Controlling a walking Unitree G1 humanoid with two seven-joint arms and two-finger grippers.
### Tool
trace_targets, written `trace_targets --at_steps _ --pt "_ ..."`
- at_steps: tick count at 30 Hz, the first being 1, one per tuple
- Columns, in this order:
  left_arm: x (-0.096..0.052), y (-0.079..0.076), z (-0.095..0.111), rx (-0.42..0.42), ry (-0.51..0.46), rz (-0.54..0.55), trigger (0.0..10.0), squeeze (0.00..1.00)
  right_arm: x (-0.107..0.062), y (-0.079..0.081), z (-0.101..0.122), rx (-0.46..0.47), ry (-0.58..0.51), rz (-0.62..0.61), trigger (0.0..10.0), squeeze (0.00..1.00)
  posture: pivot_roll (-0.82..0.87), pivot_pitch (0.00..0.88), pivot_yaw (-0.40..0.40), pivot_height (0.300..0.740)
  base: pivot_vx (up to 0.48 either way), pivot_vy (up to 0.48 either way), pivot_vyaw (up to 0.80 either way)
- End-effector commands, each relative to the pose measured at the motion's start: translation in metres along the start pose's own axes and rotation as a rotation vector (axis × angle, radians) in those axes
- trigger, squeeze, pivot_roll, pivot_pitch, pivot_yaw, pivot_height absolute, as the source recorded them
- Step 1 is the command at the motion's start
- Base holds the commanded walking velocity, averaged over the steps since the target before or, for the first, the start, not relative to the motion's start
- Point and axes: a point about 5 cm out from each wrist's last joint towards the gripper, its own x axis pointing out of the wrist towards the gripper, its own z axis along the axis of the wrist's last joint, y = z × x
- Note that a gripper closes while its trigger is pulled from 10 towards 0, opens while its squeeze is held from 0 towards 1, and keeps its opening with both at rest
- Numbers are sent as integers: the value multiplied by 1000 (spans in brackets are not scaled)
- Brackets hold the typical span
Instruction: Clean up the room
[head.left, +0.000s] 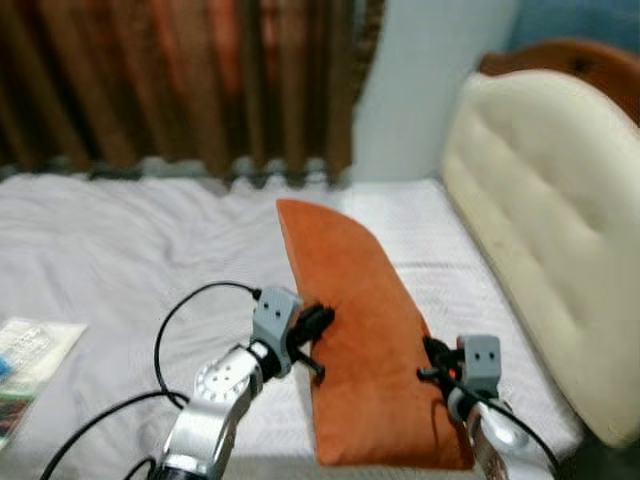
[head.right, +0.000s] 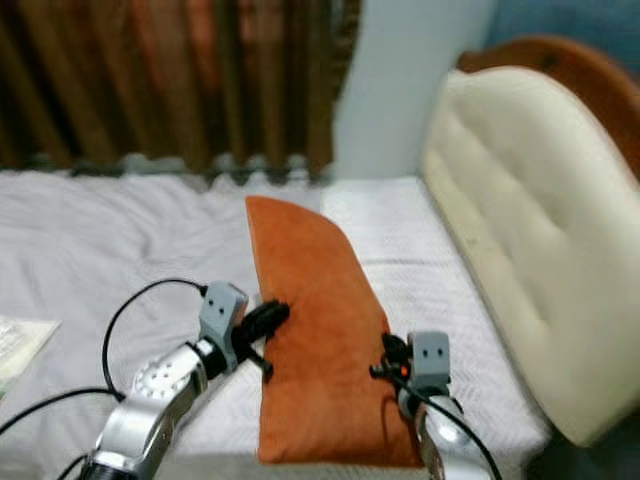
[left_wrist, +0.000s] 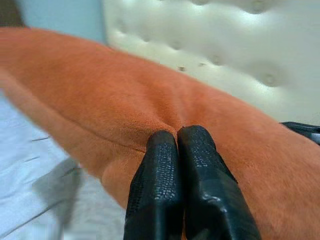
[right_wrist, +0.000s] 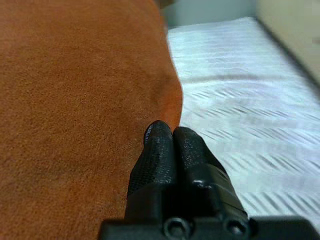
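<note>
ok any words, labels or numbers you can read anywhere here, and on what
None can be read.
The printed paper at the near left edge of the bed carries colour print, too blurred to read.
The orange pillow and the cream headboard show no lettering.

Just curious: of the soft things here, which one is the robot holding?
The orange pillow, pinched by both hands; the cream padded headboard stands untouched at the bed's right.

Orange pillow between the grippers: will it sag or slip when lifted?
The orange pillow dents where the left gripper presses, so it is probably soft and may sag. Its suede-like cover likely resists slipping. The right gripper, fingers together, rests against its other edge.
</note>
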Motion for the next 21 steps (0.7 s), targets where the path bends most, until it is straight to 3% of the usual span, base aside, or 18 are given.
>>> trace_targets --at_steps 1,8,13,21 --pt "5 6 14 43 -53 16 10000 0 6 4 11 -11 -51 9 10000 0 -7 0 -24 728 0 0 -738" --pt "6 13 6 27 -41 122 10000 0 9 8 16 -34 -63 46 10000 0 -16 0 -22 728 46 0 0" --pt "10 11 -1 -21 -41 157 10000 0 10 5 17 -32 -65 45 10000 0 -15 0 -33 728 480 0 0" --pt "12 13 -1 -22 -43 166 10000 0 11 6 15 -38 -50 59 10000 0 -9 0 -42 728 480 0 0"
